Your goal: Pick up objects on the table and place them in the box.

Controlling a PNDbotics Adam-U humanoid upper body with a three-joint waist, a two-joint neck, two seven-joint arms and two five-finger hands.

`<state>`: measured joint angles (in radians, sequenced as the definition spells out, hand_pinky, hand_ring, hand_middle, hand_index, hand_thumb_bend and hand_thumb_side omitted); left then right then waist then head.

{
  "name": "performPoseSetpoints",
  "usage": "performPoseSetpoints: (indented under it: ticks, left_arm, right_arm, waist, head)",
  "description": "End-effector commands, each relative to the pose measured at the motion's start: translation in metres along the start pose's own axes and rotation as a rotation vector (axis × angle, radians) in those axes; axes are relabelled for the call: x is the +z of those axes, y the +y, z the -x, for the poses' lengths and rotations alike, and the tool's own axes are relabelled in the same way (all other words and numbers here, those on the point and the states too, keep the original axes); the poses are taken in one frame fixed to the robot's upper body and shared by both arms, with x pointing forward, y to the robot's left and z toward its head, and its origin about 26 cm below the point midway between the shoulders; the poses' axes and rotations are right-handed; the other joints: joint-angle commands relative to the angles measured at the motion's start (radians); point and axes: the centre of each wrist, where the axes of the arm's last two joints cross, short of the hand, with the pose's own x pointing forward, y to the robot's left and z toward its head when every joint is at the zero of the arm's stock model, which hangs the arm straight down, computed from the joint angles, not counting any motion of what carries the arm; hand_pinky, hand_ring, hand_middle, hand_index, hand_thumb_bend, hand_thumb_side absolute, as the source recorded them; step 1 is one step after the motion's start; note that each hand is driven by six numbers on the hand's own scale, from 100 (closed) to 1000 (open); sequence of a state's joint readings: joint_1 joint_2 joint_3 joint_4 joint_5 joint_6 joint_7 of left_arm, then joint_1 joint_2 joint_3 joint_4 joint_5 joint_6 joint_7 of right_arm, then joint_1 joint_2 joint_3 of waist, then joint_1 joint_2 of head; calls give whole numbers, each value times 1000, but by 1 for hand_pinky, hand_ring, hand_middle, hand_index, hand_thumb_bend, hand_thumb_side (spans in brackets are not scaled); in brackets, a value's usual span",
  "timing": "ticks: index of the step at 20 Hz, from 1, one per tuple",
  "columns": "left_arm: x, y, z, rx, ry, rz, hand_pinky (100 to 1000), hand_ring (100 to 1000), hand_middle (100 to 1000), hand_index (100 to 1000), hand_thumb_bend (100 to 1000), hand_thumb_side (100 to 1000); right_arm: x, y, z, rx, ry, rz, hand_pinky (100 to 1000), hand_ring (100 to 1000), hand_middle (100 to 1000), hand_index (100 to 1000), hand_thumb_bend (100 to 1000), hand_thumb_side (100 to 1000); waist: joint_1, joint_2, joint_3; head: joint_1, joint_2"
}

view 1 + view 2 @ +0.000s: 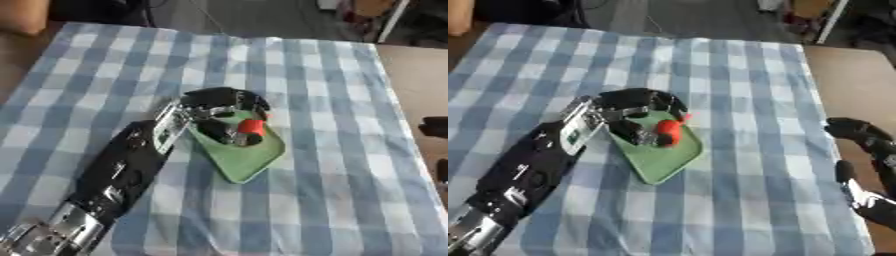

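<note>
A small red object (251, 127) sits at the centre of the frame, over the upper part of a green tray (247, 159) lying on the desk's blue-and-white checked cloth (332, 100). The left hand (213, 107), reaching in from the lower left, has its fingers curled around the red object. The right hand (866, 145) shows at the right edge, fingers relaxed and holding nothing.

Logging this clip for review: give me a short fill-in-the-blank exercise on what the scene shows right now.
1. The robot's left hand is curled around a small ____ object.
2. That hand is above a flat ____ tray.
3. The table is covered by a blue-and-white ____ cloth.
4. The right hand shows at the ____ edge of the right eye view.

Missing words: red; green; checked; right
</note>
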<state>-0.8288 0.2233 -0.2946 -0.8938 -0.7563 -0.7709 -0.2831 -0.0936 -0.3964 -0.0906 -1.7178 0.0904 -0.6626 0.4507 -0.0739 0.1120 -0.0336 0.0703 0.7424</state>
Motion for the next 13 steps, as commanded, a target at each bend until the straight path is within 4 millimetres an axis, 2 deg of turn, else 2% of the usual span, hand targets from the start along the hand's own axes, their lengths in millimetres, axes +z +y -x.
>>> performPoseSetpoints:
  ticks: [1,4,7,10,13]
  left_arm:
    - [3,12,-1,-6,-3,-35,772,813,865,794,597,1000]
    - [8,15,-5,62,4,-94,749,810,879,770,490,1000]
    - [17,25,-16,207,7,-225,731,805,896,753,434,1000]
    - [35,41,-33,435,5,-402,724,808,906,739,453,1000]
    - [66,64,-56,648,-22,-560,720,813,908,734,476,1000]
  right_arm:
    - [-3,-8,-3,155,-218,-245,832,829,855,844,100,458]
    - [-2,-8,-3,157,-216,-244,832,829,855,844,100,458]
    - [-2,-9,-3,159,-215,-243,832,829,855,844,100,456]
    - [-2,-10,-3,162,-213,-239,832,829,855,844,100,455]
    - [0,-10,-3,166,-206,-238,832,829,855,844,100,456]
  waist:
    - [-1,-10,2]
    - [0,-9,3]
    - [1,-9,5]
    - [3,-7,9]
    - [5,-8,15]
  head:
    - [7,-15]
    - [4,-17]
    - [0,-22]
    - [-8,-25]
    - [-18,-27]
